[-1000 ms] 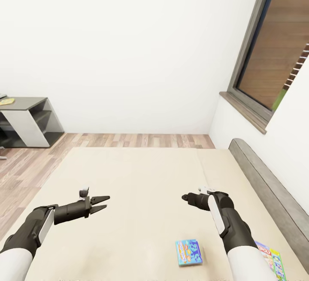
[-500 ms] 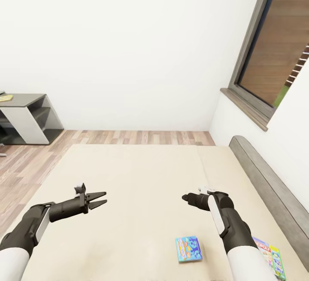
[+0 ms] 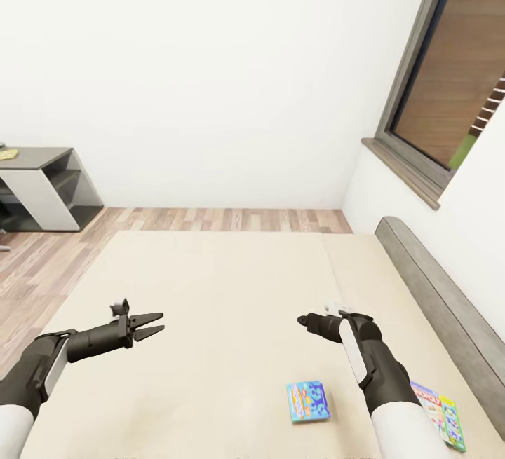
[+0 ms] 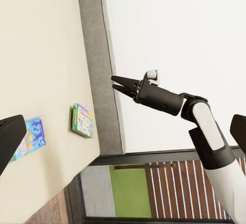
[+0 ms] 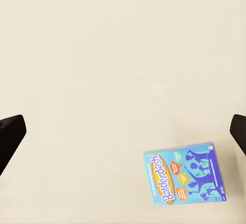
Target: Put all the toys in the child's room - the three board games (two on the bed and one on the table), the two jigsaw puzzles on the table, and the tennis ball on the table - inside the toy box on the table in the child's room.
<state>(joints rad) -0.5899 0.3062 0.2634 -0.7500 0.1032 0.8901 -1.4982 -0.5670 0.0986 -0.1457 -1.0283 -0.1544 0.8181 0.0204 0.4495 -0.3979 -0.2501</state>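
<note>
Head view: the bed [image 3: 224, 291] takes up the lower half of the frame, two beige mattress pads side by side with a seam running from 12 toward 6 o'clock on the right part. Its grey headboard [image 3: 435, 298] runs along the 3 to 5 o'clock edge, under a white wall with a dark-framed window [image 3: 449, 73] at 1–2 o'clock. Wood floor [image 3: 42, 263] shows beyond the bed at 9–10 o'clock. The lower dark grey side section of the table [image 3: 42, 189] with its white panel stands at the far 9 o'clock edge, well apart from the bed; a small yellowish item on its top is too small to identify.

Left gripper [image 3: 149, 326] hangs above the mattress at 8 o'clock, fingers parted, nothing between them. Right gripper [image 3: 304, 320] hangs above the mattress at 5 o'clock; its tip is a dark lump here. In the left wrist view the right gripper [image 4: 116, 83] shows two fingers with a narrow gap, holding nothing; in the right wrist view its fingertips sit at opposite frame edges, so recorded as apart.

Blue board game [image 3: 308, 401] lies flat on the mattress at 5–6 o'clock, near the right forearm and not touching it. Right wrist view reads its lid as "Balderdash" [image 5: 185, 172]. White-and-green board game [image 3: 440, 413] lies flat at 4–5 o'clock, near the headboard, partly hidden by the right arm. Left wrist view shows the two boxes [image 4: 82, 120] and [image 4: 29, 138] near each other, apart.
</note>
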